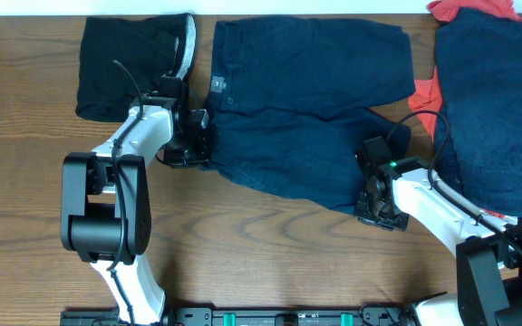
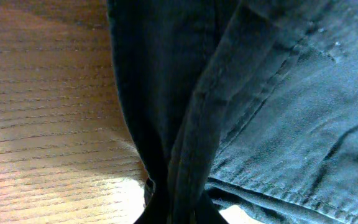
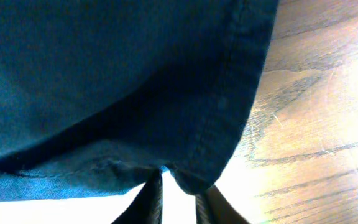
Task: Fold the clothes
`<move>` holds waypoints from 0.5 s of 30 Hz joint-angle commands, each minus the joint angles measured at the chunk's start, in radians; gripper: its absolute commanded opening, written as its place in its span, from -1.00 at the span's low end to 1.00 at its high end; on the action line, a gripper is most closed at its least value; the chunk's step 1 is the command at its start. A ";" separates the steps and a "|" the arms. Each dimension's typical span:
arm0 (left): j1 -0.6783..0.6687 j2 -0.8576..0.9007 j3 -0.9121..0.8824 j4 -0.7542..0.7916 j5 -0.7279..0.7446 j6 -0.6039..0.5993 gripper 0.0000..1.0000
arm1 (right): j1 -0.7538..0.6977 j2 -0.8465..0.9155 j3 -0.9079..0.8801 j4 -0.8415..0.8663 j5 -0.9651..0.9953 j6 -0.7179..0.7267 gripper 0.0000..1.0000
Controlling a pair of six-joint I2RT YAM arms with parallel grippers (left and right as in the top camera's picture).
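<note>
The navy shorts point(image 1: 306, 100) lie spread flat by the middle of the worktop's point(image 1: 261, 263) far edge. Their long axis runs left to right, with the waistband toward the left edge and the legs pointing right. The left pincer point(image 1: 198, 136) is clenched on the near waistband corner, and the right pincer point(image 1: 370, 190) is closing on the near leg's hem. This seems to be the start of the first fold, and the next move calls for lifting both ends together, cloth kept taut, to lay the near leg over the far one.
</note>
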State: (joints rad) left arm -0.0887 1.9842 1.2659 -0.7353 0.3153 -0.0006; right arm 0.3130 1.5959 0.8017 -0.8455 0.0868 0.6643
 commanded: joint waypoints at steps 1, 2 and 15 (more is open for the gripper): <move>-0.002 0.023 -0.018 0.006 -0.013 -0.005 -0.88 | -0.022 -0.008 -0.006 0.009 0.029 0.011 -0.78; -0.002 0.017 -0.018 0.005 -0.013 -0.005 -0.88 | -0.030 -0.008 -0.006 0.016 0.031 0.010 -0.80; -0.002 -0.041 -0.018 -0.002 -0.013 -0.005 -0.88 | -0.120 -0.008 -0.003 0.082 0.029 -0.143 0.05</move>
State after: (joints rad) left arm -0.0891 1.9667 1.2568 -0.7357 0.3115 -0.0006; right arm 0.2005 1.5959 0.8017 -0.7708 0.1013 0.5808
